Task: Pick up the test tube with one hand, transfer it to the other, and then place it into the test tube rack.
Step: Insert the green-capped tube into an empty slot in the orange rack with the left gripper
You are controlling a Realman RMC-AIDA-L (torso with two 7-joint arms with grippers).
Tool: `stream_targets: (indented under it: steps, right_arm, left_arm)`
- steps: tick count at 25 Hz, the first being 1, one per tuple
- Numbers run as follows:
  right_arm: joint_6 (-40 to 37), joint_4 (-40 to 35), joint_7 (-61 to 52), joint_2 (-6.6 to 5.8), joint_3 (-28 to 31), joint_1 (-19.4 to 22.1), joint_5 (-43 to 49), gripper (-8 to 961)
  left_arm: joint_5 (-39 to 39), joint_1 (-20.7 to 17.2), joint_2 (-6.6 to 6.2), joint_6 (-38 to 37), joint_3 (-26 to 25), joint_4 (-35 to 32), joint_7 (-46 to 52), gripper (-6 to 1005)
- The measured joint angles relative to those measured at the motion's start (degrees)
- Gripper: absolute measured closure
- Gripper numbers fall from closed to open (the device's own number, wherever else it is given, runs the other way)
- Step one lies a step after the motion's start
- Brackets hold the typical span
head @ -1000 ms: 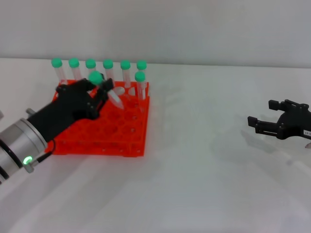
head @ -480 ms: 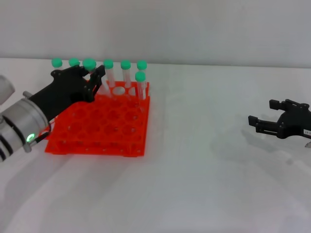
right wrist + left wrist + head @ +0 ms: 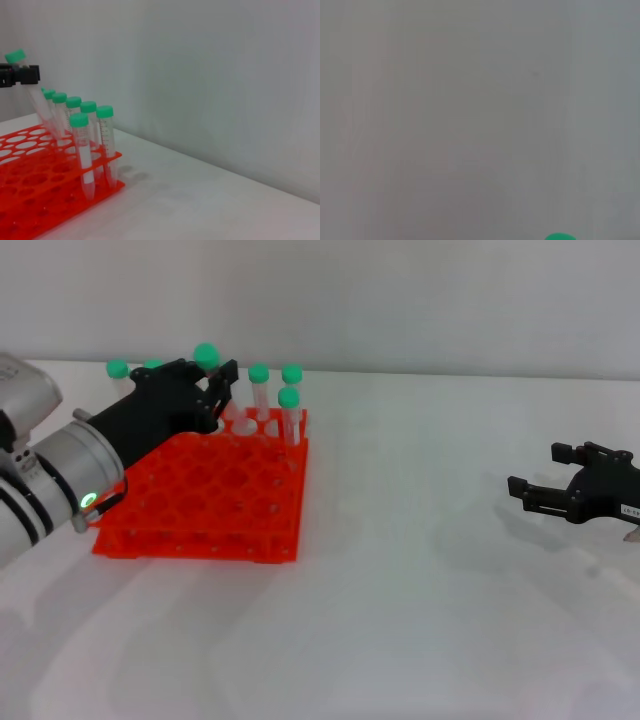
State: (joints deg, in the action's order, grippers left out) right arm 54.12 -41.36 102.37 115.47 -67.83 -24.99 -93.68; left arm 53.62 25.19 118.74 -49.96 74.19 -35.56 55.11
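Our left claw, clamped on the test tube, has swung toward the back row of the test tube rack; the tube now hangs tilted over a hole. Our right claw idles well apart, fingers spread.

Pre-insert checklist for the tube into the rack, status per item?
1. Left gripper shut on the test tube: ok.
2. Tube over the test tube rack, near its back row: ok.
3. Tube upright: not ok, tilted in the right wrist view.
4. Tip lined up with a free hole: cannot tell.
5. Right gripper open, apart from the rack: ok.
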Motion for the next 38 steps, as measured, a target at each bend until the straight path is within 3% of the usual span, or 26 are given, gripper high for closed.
stream_targets:
  steps: [23,33,38]
  right_arm:
    - [-0.87,0.06,0.31,-0.11,0.16,-0.98,-0.8,93]
    - [-0.97,0.06,0.3,-0.08,0.15,-1.05,-0.8,93]
    - [-1.35,0.35,0.29,-0.14,0.15,-1.05,-0.8,93]
  left_arm:
    - [1.48,1.91,0.17,4.72,0.59,2.47,1.76,737]
    - [1.59,6.04,0.15,4.97,0.7,7.21,2.8,729]
    - [1.76,5.71,0.31,4.35,0.71,5.6,2.79,725]
